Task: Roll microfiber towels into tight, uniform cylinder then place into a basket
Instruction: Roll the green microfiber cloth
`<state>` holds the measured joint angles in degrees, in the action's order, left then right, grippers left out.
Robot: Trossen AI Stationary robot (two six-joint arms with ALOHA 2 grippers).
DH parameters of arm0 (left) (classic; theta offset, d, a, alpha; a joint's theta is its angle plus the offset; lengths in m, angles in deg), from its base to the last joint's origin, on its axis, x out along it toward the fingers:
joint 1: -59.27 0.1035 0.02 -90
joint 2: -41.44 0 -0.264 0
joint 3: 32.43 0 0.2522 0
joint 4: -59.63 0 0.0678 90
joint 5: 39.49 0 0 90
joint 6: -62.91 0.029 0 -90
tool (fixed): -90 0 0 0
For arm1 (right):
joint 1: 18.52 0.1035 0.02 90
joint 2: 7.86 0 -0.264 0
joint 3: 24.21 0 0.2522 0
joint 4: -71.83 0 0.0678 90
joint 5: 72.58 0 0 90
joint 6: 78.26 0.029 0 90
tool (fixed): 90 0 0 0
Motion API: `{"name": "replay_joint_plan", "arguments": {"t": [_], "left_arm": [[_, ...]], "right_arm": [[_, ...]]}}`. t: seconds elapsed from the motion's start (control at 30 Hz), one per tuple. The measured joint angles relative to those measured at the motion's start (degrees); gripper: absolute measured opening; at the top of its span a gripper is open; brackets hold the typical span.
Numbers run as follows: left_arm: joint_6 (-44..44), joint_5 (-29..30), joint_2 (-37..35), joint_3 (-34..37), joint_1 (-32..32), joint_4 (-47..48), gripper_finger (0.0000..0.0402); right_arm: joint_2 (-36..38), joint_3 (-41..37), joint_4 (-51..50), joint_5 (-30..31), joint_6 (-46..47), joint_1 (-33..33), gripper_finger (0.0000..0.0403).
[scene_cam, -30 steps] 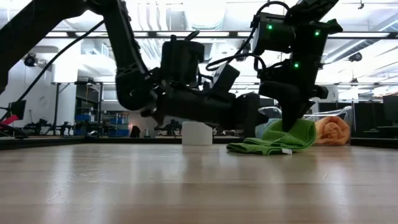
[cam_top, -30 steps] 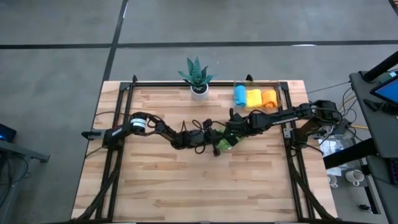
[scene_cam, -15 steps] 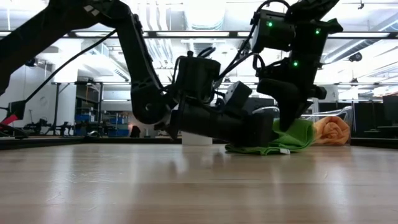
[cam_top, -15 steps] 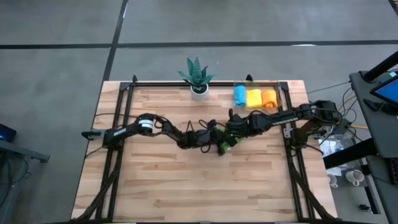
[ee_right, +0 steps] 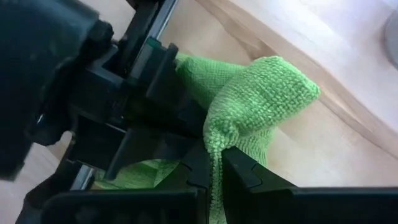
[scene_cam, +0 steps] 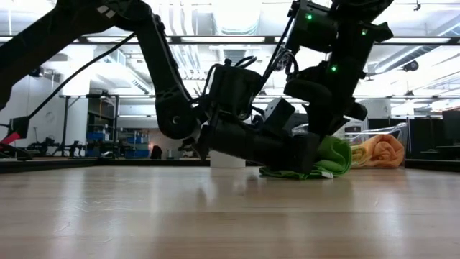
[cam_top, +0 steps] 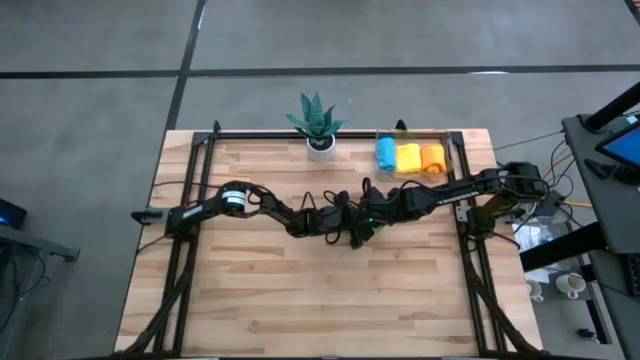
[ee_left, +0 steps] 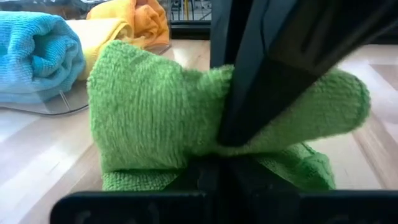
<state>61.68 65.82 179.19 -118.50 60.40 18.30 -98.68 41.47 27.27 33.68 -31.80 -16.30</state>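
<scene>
A green microfiber towel lies bunched and partly folded over at the table's middle, its lower layers flat on the wood. My left gripper lies almost level, shut, with its tips at the towel's left side. My right gripper comes down from above, shut on the towel's raised fold. The clear basket at the far right holds rolled blue, yellow and orange towels. My left gripper's shut fingers meet the towel's low layers level, from the table's left. Whether a layer sits between them cannot be told. My right gripper pinches the towel's upturned fold between its two fingers, slanting down from the right. The fold stands up; the rest lies on the table.
A spiky green plant in a white pot stands at the far edge, left of the basket. Black frame rails run along the table's sides. Bare wood spreads over the near half.
My left gripper has moved toward the table's right and sunk until its tips reach the green towel. My right gripper has tipped and leaned toward the left. The towel has bunched up taller and narrower, its raised fold pulled leftward while the lower layers stay on the wood.
</scene>
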Motion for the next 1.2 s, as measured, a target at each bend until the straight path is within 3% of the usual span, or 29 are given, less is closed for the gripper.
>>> {"name": "replay_joint_plan", "arguments": {"t": [0.4, 1.2], "left_arm": [[1.6, 0.0, -2.2, 1.2, -0.4, 2.9, 0.0000], [1.7, -0.3, -10.2, 3.1, -0.8, 17.4, 0.0000]], "right_arm": [[-0.8, -0.1, 2.2, 0.3, 0.0, 0.0, 0.0011], [-0.7, -0.2, 3.0, 0.3, -1.1, 0.0, 0.0011]]}}
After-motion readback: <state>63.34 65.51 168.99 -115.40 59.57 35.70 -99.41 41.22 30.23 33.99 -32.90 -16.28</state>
